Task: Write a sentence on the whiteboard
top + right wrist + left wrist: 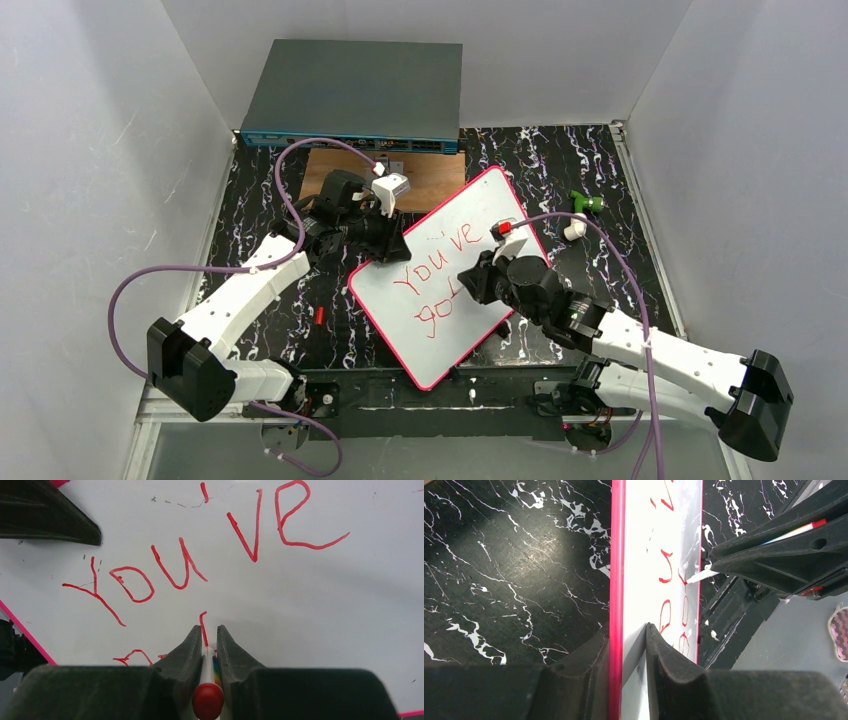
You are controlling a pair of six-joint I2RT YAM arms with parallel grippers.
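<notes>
R gripper (205,630) closed on red marker (207,700), tip on whiteboard (468,208) at upright stroke after "go", 2nd line. L gripper (626,630) clamped on board rim, far-left side. Board lies diagonal btw. arms, long axis near-left to far-right. Free space for next letters probably along this axis, right of tip; R arm nearer.

open tabletop (250,200) left of whiteboard (470,208), grey box (350,95) blocking the back
</notes>
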